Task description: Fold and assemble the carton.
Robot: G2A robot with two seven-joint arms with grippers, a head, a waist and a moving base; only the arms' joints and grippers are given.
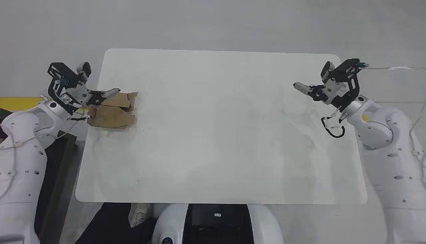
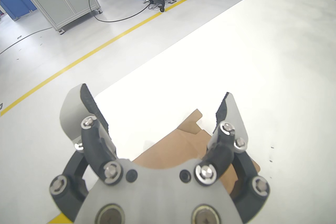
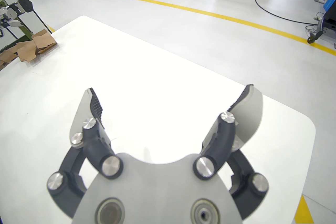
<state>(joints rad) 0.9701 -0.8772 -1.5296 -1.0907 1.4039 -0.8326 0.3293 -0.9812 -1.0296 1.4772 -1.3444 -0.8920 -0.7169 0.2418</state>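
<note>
At the table's (image 1: 233, 144) left edge, nearer the far corner than the near one, I see the carton (image 1: 113, 111). It is brown cardboard lying low with its flaps loose, not assembled, and part of it juts out past that edge. My left gripper (image 1: 106, 96) hangs right over it with the fingers spread wide and nothing clamped between them. In the left wrist view the carton (image 2: 178, 146) lies below the left gripper (image 2: 155, 93), one flap close beside a finger pad (image 2: 221, 109). I cannot tell whether they touch.

My right gripper (image 1: 299, 86) sits above the table's right edge, toward the far-right corner, well apart from the carton. Its own view shows the right gripper (image 3: 170, 89) released, fingers splayed over bare tabletop (image 3: 157, 64), gripping nothing. The carton (image 3: 34, 46) shows far off at the opposite edge.
</note>
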